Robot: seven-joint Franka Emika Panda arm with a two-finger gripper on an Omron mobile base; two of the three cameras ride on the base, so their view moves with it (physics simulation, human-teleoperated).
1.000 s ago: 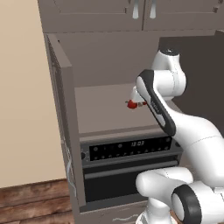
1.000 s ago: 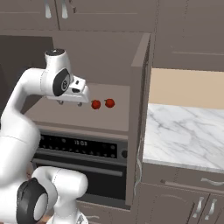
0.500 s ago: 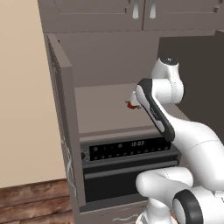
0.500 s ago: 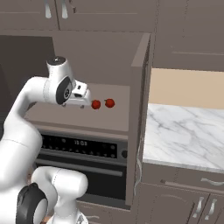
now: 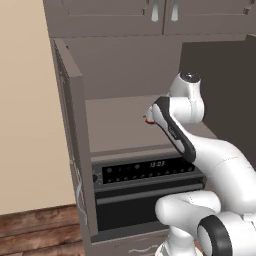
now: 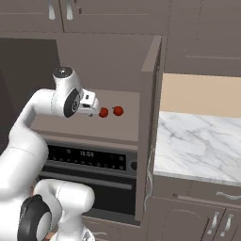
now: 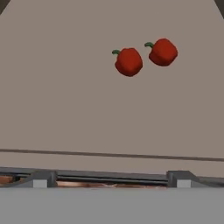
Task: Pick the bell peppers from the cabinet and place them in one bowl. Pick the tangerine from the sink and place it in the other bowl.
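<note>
Two small red bell peppers with green stems lie side by side on the shelf of the cabinet. In the right base view they are the nearer pepper and the farther pepper. My gripper is inside the niche, just left of the nearer pepper and apart from it. In the hand view the gripper is open, with its fingertips wide apart, nothing between them and the peppers ahead. A sliver of red pepper peeks out behind my forearm. Bowls, sink and tangerine are out of view.
A black oven with a lit display sits under the shelf. The cabinet's open door stands dark beside my arm. The niche's side wall and back wall close it in. A marble counter runs to the right.
My hand has sunk a little toward the shelf and edged closer to the peppers. The peppers have stayed put.
</note>
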